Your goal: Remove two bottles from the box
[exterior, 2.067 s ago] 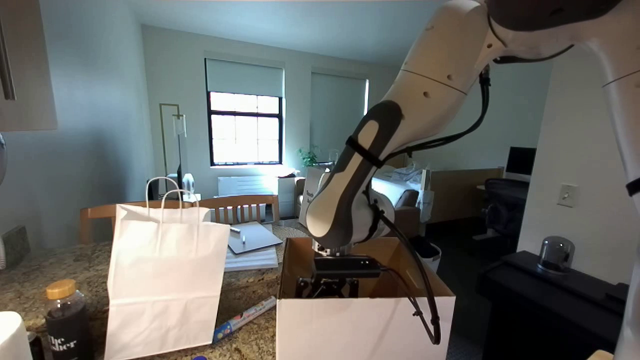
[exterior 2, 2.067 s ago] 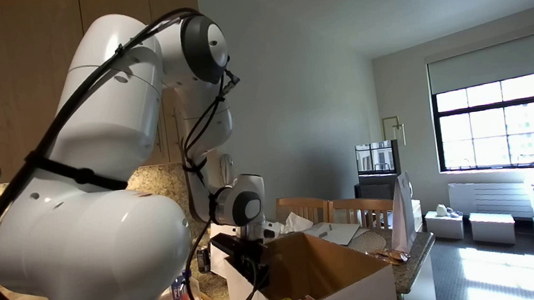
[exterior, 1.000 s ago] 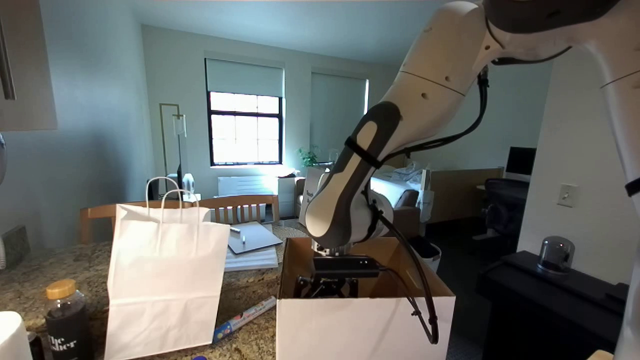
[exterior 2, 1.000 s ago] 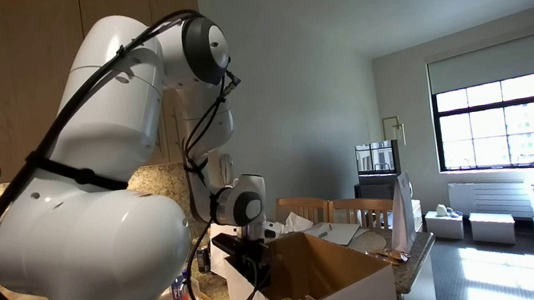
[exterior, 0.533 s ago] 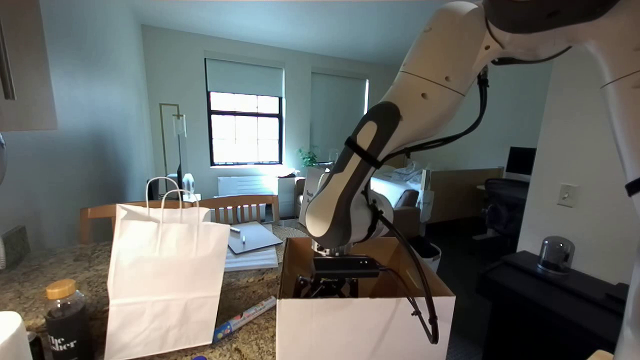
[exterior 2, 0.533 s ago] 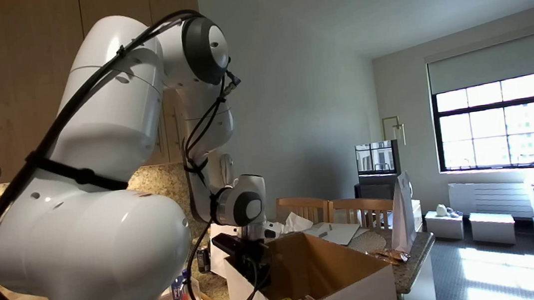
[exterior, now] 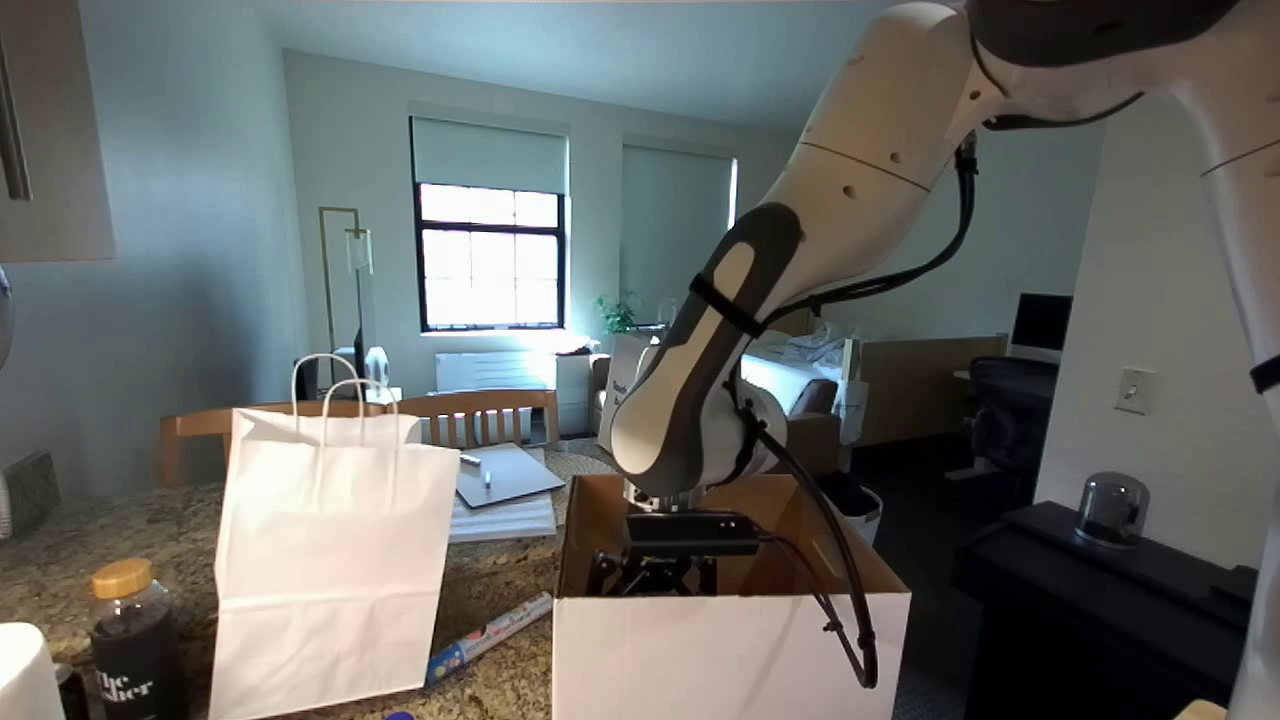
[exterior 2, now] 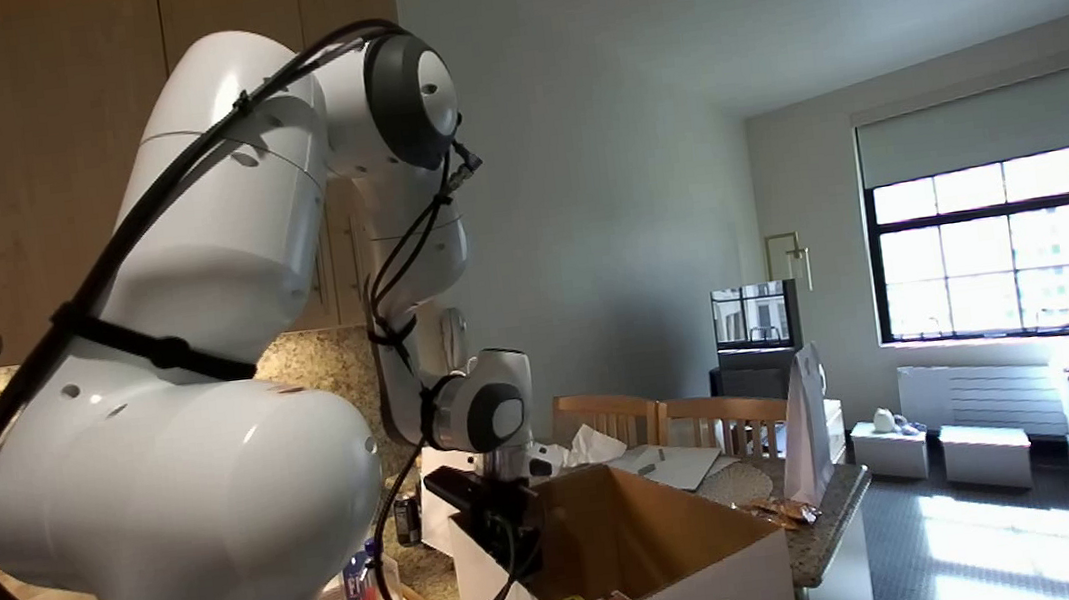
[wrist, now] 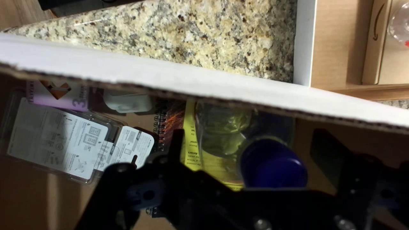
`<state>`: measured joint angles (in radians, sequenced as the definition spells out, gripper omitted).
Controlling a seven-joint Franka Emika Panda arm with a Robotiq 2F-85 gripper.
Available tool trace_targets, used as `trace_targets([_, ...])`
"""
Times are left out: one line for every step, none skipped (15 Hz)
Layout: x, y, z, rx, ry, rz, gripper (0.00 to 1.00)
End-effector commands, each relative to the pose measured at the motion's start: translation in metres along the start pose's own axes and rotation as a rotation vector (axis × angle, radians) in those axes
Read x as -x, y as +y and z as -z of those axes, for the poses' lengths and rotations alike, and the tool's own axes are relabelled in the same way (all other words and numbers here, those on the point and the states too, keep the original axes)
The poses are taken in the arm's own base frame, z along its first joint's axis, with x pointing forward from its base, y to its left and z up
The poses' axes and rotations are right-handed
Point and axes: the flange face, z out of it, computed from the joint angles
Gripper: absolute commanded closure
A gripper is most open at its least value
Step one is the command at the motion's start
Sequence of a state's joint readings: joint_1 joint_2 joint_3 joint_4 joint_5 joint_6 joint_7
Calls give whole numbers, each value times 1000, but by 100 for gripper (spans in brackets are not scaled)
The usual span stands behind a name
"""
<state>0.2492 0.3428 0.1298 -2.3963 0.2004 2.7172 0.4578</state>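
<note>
The box is a large open carton, white outside and brown inside, seen in both exterior views. In the wrist view its white wall crosses the picture and hides part of the contents. Under that edge lies a clear bottle with a dark blue cap, tilted, over a yellow printed sheet. My gripper reaches down inside the box and stands open. One finger is on each side of the bottle, with gaps visible on both sides of the cap. In an exterior view the front wall hides the fingertips.
Inside the box lie a clear blister package and a spiral notebook. A white paper bag and a dark labelled jar stand on the counter. Beside the box, a clear container with red and blue print rests on a brown carton.
From the oldest frames the arm has shifted only a hair. Over the last second nothing visibly moves in either exterior view.
</note>
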Motion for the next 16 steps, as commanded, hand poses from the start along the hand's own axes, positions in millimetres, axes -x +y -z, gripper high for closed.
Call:
trace_targets([7, 7, 10, -10, 8, 0, 0])
trace_targets([7, 7, 12, -12, 11, 2, 0])
trace_targets([6, 6, 14, -14, 14, 4, 0])
trace_targets([6, 6, 15, -14, 19, 5, 0])
trace_targets([6, 6, 16, -16, 22, 5, 0])
trace_targets([7, 6, 18, -18, 28, 3, 0])
trace_targets([8, 5, 21, -21, 37, 6, 0])
trace_targets([8, 5, 23, -20, 43, 9, 0])
trace_targets([7, 5, 23, -19, 39, 10, 0])
trace_targets([6, 5, 24, -23, 37, 11, 0])
trace_targets([5, 4, 24, -26, 34, 13, 16])
trace_targets([5, 3, 24, -27, 26, 20, 26])
trace_targets([5, 3, 23, -27, 24, 21, 32])
trace_targets([5, 3, 23, -28, 24, 21, 40])
trace_targets([5, 3, 23, -28, 22, 22, 46])
trace_targets([5, 3, 23, -29, 19, 25, 54])
